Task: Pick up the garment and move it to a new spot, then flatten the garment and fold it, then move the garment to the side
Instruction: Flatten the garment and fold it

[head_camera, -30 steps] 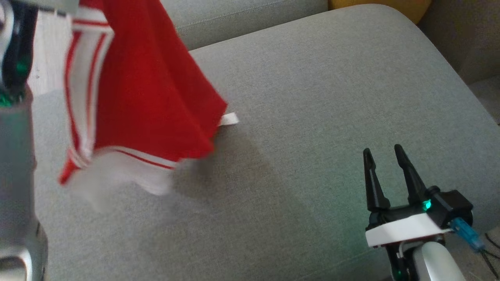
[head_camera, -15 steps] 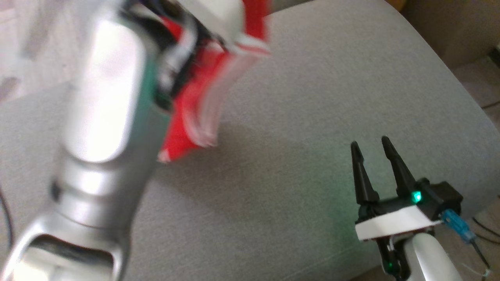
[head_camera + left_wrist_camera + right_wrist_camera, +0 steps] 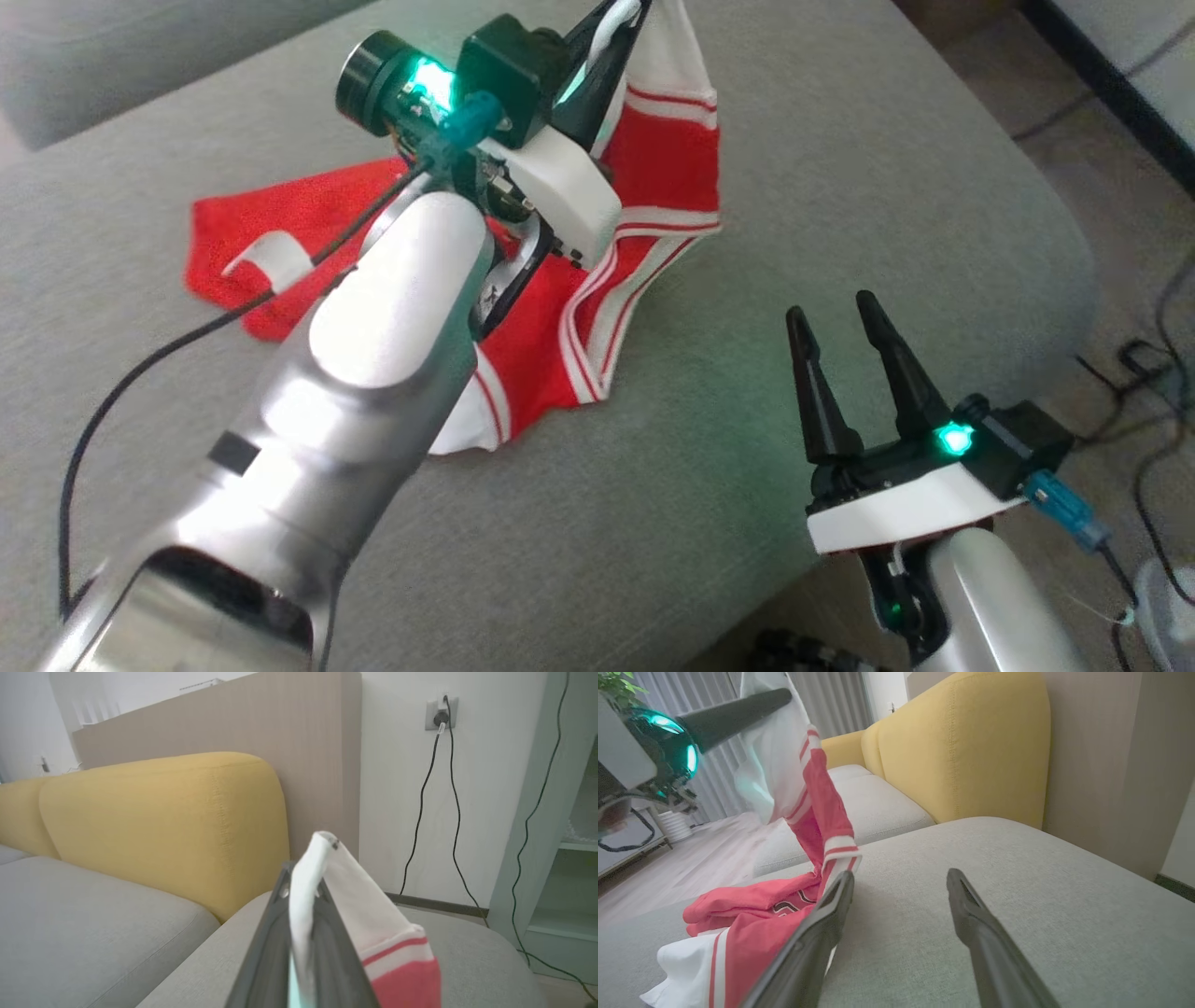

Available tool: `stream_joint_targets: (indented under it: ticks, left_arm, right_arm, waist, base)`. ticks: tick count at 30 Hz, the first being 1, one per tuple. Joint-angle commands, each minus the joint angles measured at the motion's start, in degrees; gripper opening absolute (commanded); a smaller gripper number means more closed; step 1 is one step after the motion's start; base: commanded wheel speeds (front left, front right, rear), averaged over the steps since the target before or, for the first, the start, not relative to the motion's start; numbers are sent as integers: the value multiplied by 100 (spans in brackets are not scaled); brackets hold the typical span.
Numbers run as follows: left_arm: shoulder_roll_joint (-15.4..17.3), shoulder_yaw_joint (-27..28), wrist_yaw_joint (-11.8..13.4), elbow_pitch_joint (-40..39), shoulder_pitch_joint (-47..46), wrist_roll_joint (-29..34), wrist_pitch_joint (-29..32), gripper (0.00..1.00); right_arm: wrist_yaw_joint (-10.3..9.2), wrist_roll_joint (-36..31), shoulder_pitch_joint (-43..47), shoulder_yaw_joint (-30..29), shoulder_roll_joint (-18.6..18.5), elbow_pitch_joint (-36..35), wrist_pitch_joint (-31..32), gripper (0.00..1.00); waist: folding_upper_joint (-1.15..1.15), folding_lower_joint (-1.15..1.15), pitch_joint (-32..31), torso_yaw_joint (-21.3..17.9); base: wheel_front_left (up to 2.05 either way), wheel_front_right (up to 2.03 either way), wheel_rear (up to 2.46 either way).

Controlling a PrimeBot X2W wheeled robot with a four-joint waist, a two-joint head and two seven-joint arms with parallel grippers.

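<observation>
**Garment Position and Gripper Status**

**Garment.** The garment (image 3: pixel 541 345) is red with white bands and thin red stripes. It sits on the grey seat cushion (image 3: pixel 840 187), left of centre in the head view. Its left and near portions lie crumpled on the cushion surface. A white label (image 3: pixel 271 259) on the left arm's black cable lies over the red fabric at the left end. The far right portion is lifted clear of the cushion and rises to a white hem.

**Left gripper.** The left gripper (image 3: pixel 624 11) is raised above the far part of the cushion. Its fingers are pressed together, clamped on the white hem of the garment. In the left wrist view the white fabric is pinched between the two dark fingers and folds over their tips. A red-and-white striped section hangs just beside them. The left arm reaches in from the near left and crosses over the middle of the garment.

**Right gripper.** The right gripper (image 3: pixel 831 310) is over the near right part of the cushion, fingers pointing toward the far side. Its fingers are spread wide and hold nothing. In the head view, bare cushion separates it from the striped right edge of the garment.

**Surroundings.** A yellow backrest (image 3: pixel 163 821) stands beyond the cushion. To its right, black cables (image 3: pixel 420 812) hang from a wall socket (image 3: pixel 439 714) on the white wall.
</observation>
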Motion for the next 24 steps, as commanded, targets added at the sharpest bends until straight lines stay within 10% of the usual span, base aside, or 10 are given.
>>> stream_joint_targets:
  ticks: [1, 2, 13, 24]
  left_arm:
    - [51, -12, 44, 112, -381, -25, -251, 69]
    - [51, -89, 34, 259, -404, -84, -438, 100]
    - [73, -636, 214, 921, 45, -615, -740, 100]
    - [1090, -211, 1122, -247, 2053, -927, -1085, 100]
  right_arm:
    - [44, 52, -188, 156, -15, -178, -62, 100]
    - [44, 63, -195, 166, -15, -177, -62, 100]
    - [44, -136, -85, -161, -15, -208, -62, 100]
    - [44, -471, 173, -433, -15, -333, -62, 100]
  waist:
    - [0, -1, 193, -248]
    - [0, -1, 202, -278]
    - [0, -1, -36, 104]
    - [0, -1, -333, 646]
  base:
    - [0, 0, 0]
    - [0, 0, 0]
    - [0, 0, 0]
    - [0, 0, 0]
